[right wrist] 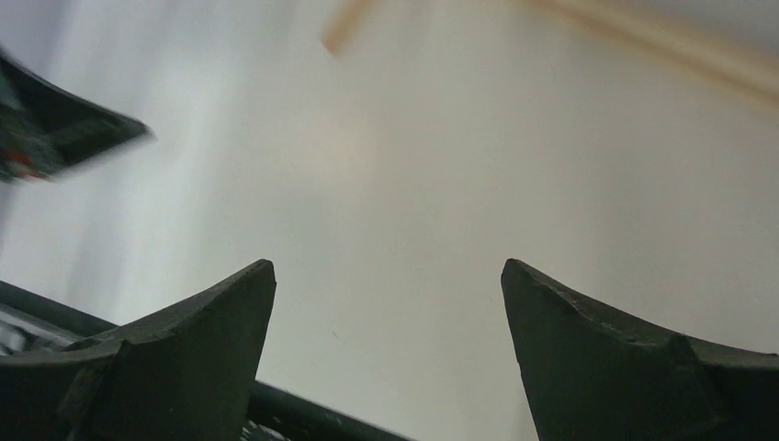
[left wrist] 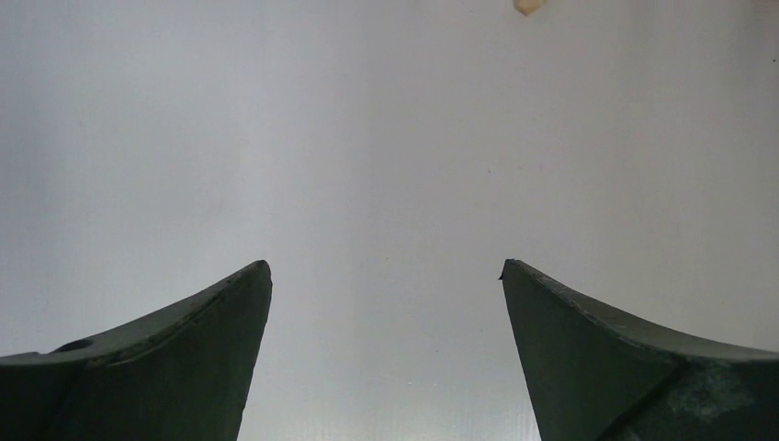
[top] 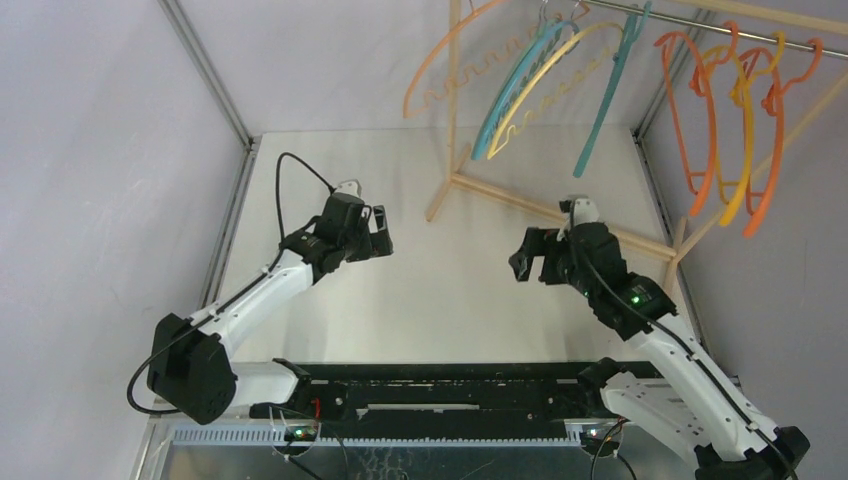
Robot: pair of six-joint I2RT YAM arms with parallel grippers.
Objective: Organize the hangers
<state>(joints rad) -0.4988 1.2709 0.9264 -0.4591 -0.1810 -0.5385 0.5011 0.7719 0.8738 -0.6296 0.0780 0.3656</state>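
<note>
Several hangers hang on the metal rail (top: 700,22) of the wooden rack at the back right. A peach hanger (top: 436,62), two teal-blue hangers (top: 510,95) (top: 605,100) and a yellow hanger (top: 545,95) hang towards the left. Two orange hangers (top: 690,120) (top: 775,140) and a yellow one (top: 745,140) hang at the right end. My left gripper (top: 381,232) is open and empty above the table, left of the rack; it also shows in the left wrist view (left wrist: 386,271). My right gripper (top: 528,262) is open and empty, below the rack's base bar, and shows in the right wrist view (right wrist: 388,271).
The rack's pale wooden base bar (top: 560,210) and leg (top: 440,195) stand on the white table (top: 440,290). A black rail (top: 450,395) runs along the near edge between the arm bases. Grey walls enclose left and right.
</note>
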